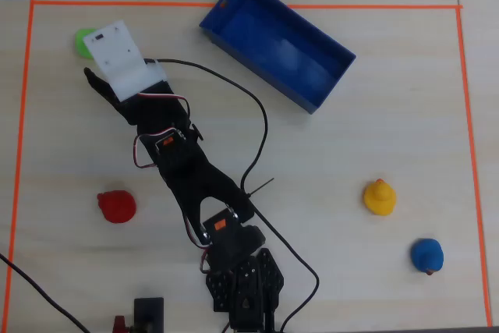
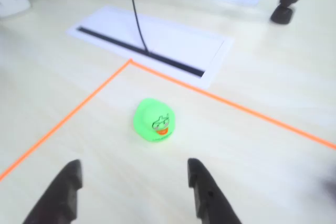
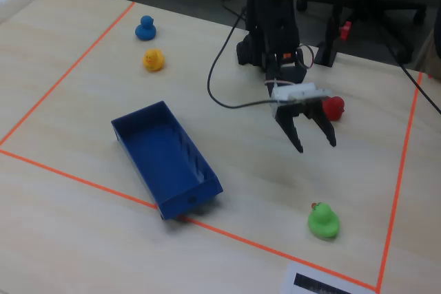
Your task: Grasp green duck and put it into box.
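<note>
The green duck (image 2: pixel 154 120) sits on the table near the corner of the orange tape, facing the wrist camera. It also shows in the fixed view (image 3: pixel 322 221) and in the overhead view (image 1: pixel 83 40), where the white wrist housing partly hides it. My gripper (image 2: pixel 134 166) is open and empty, its two black fingers spread wide just short of the duck. In the fixed view the gripper (image 3: pixel 316 145) hangs above the table, apart from the duck. The dark blue box (image 1: pixel 281 48) lies open and empty to the right in the overhead view and to the left in the fixed view (image 3: pixel 162 153).
A red duck (image 1: pixel 117 206), a yellow duck (image 1: pixel 380 196) and a blue duck (image 1: pixel 427 255) sit elsewhere inside the orange tape border (image 1: pixel 234 5). A white plate with a black slot (image 2: pixel 152 45) lies just outside the corner. The arm's cable (image 1: pixel 261 126) loops across the table.
</note>
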Controlling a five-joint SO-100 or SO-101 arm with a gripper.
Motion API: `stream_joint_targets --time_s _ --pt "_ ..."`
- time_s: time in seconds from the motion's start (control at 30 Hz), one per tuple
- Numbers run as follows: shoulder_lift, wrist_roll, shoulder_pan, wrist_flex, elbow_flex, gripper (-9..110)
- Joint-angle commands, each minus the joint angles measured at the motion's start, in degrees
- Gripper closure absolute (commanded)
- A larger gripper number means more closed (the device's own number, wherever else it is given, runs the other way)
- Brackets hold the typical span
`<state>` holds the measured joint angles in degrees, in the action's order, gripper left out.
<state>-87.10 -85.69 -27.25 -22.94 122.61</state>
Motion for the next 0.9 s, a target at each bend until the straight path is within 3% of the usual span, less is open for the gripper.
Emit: stream_joint_targets --time_s 0.0,0.4,0.87 --pt "8.3 1.8 -0.5 -2.8 -9.0 71" --pt "27.3 2.1 1.2 -2.5 -29.2 63" --pt "39.3 2.7 2.3 -1.5 -42.3 64"
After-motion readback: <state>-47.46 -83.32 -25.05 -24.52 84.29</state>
